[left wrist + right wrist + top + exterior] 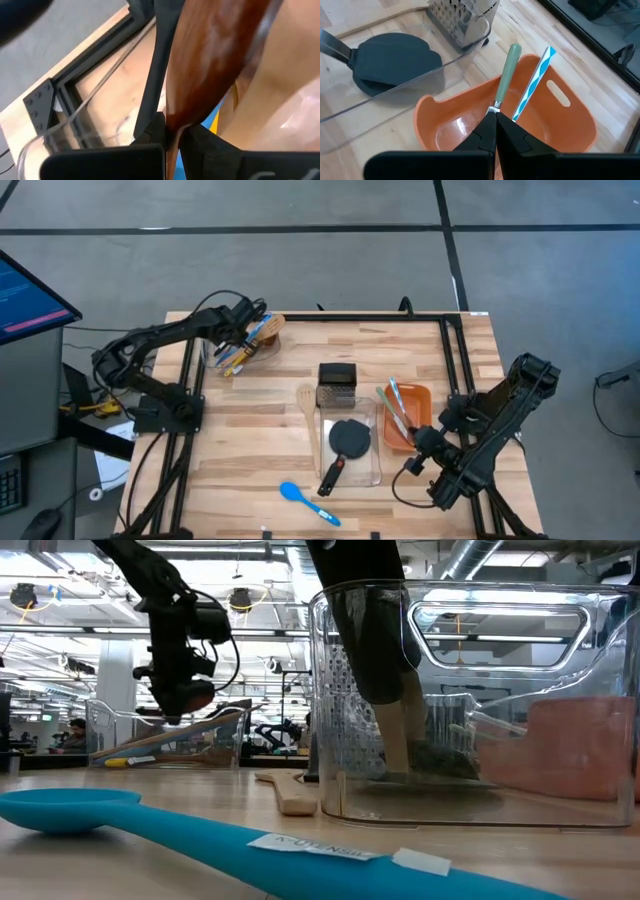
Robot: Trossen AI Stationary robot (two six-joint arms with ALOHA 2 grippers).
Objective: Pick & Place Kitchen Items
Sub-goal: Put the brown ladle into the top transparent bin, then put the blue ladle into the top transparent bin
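Kitchen items part-sorted: left gripper (236, 335) jaws clench a wooden spoon (215, 60) at ten o'clock (right gripper (496, 122) clenched empty), blue spoon (303, 498) still loose.

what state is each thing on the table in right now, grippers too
left gripper: shut on a brown wooden utensil, over the far-left bin
wooden utensil: clamped between the fingers
right gripper: shut, empty, over the orange bin
orange bin: holds a green-handled utensil and a blue one
clear bin: holds a black turner
box grater: upright, at the clear bin's far end
blue spoon: flat on the table, loose
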